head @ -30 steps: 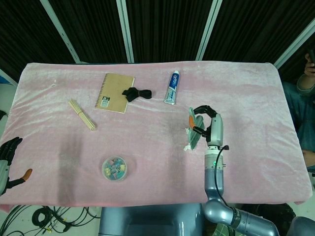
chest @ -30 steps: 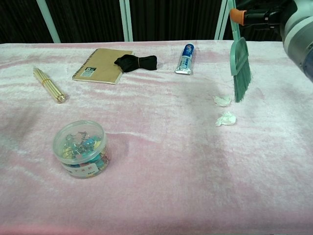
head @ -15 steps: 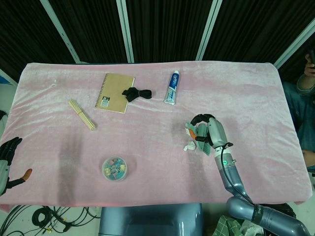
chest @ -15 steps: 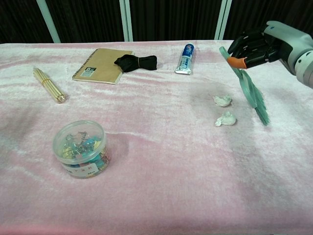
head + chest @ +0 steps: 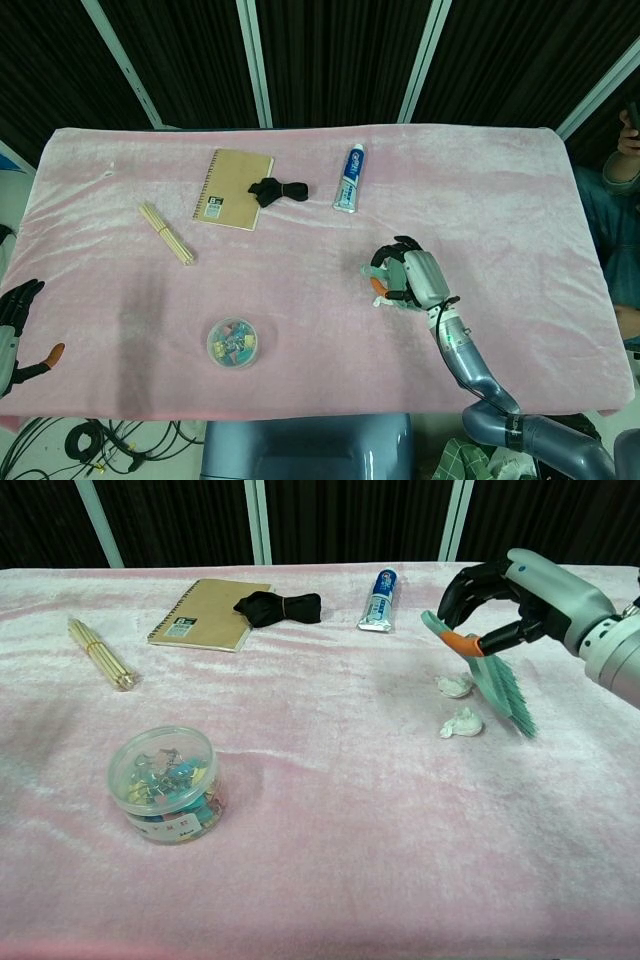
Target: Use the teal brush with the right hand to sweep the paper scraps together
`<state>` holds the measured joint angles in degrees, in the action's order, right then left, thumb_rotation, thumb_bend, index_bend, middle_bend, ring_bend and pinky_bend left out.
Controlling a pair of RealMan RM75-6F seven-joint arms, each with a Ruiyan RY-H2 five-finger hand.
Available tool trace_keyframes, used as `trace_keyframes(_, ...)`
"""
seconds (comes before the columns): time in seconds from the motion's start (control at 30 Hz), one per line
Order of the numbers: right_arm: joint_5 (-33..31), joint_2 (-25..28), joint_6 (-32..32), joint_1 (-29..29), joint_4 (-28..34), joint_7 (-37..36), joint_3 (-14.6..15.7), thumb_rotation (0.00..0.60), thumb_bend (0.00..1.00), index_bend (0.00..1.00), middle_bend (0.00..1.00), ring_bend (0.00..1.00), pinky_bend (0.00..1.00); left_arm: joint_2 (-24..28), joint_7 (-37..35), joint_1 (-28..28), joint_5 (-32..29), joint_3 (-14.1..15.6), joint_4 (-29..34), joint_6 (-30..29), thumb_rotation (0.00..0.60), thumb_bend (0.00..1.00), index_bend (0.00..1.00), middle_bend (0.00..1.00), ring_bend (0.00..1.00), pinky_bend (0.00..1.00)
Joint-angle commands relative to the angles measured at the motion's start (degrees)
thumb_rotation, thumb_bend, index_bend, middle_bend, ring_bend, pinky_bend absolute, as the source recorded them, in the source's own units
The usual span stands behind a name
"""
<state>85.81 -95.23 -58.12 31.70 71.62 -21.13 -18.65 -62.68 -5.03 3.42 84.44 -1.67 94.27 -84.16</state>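
since a second ago the right hand (image 5: 505, 600) has come down and leftward, tipping the brush (image 5: 488, 675) from upright to a slant. that hand grips the teal brush by its handle, fingers curled round it, bristles pointing down and right, ending near the cloth. in the chest view two white scraps (image 5: 461, 723) lie apart, just left of the bristles, the further one (image 5: 454, 686) right beside the brush. in the head view the hand hides most of them. the left hand (image 5: 18, 318) hovers above the table's (image 5: 500, 200) near left edge, fingers apart, holding nothing.

risk, as a judgement: the bristles sit to the right of the scraps, so a stroke too high would pass over them, and one too hard could flick the light paper apart.

further off lie a toothpaste tube (image 5: 379, 599), a notebook (image 5: 203, 613), a black tie (image 5: 277, 607), sticks (image 5: 99, 652) and a tub of clips (image 5: 166, 783). their labels are too small to read.
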Motion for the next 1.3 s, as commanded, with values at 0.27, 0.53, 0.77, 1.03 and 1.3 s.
trace_keyframes(0.27,3.1,-4.6,-2.9,3.4,-10.3,-5.8,4.3,0.6,0.47,0.81,0.68,0.38,0.17,0.1,0.1,0.0,-0.3,0.0,0.2,0.2,0.6,0.28,0.08,0.05,0.06,0.23)
trace_keyframes(0.53,-2.7,-6.2,1.6,5.9,-9.8,-7.0,2.0,0.6,0.47,0.81,0.68,0.38,0.17,0.2,-0.1,0.0,-0.1,0.0,0.2,0.2,0.6,0.28,0.08,0.05,0.06,0.23)
trace_keyframes(0.77,-12.3,-5.5,5.9,7.6,-3.0,-9.1,-4.2,0.6,0.47,0.81,0.69,0.38,0.17,0.3,-0.3,0.1,-0.1,0.1,0.2,0.4,0.6,0.28,0.08,0.05,0.06,0.23)
trace_keyframes(1.03,-16.2,-2.9,5.8,7.1,7.7,-9.9,-6.7,0.6,0.47,0.81,0.69,0.38,0.17,0.4,-0.3,0.3,-0.1,0.1,0.2,0.8,0.6,0.28,0.09,0.04,0.06,0.25)
trace_keyframes(1.3,-14.7,0.7,3.7,5.7,18.0,-12.8,-7.3,0.6,0.47,0.81,0.69,0.38,0.17,0.6,-0.5,0.2,-0.1,0.2,0.3,0.8,0.6,0.28,0.09,0.04,0.06,0.3)
